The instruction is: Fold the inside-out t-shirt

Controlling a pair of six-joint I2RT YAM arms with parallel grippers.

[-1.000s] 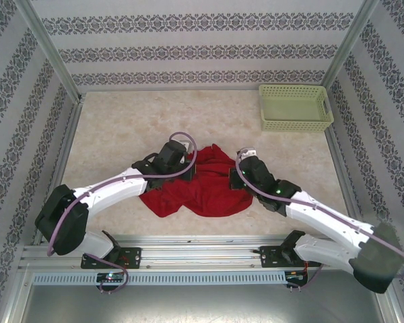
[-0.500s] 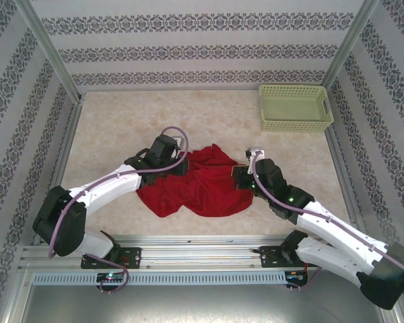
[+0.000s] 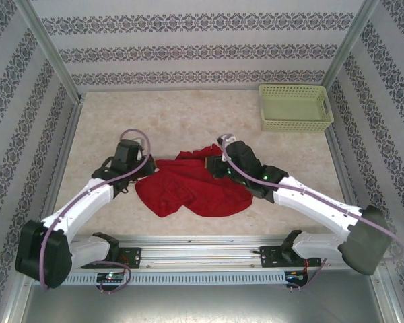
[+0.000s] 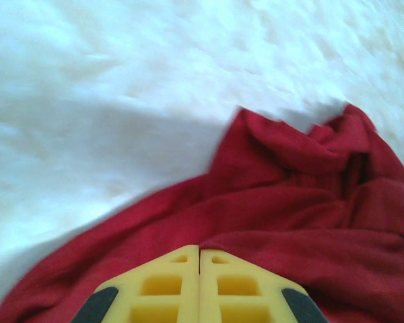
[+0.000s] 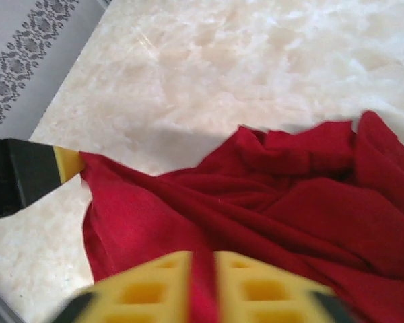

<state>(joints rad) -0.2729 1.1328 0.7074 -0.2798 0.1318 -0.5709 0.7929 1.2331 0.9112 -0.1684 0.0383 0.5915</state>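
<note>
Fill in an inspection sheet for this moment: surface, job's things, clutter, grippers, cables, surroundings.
Surface: table, pale marbled top.
Job's things: t-shirt, red, crumpled in a heap near the middle, not folded.
Clutter: basket, pale green, in the far right corner, apart from the t-shirt.
Grippers: left gripper, jaws shut on the t-shirt's left edge, cloth drawn taut toward it. Right gripper, jaws slightly apart, red cloth in the gap.
Cables: purple cable looped at each wrist, off the cloth.
Surroundings: patterned walls on three sides, metal rail at the near edge.
</note>
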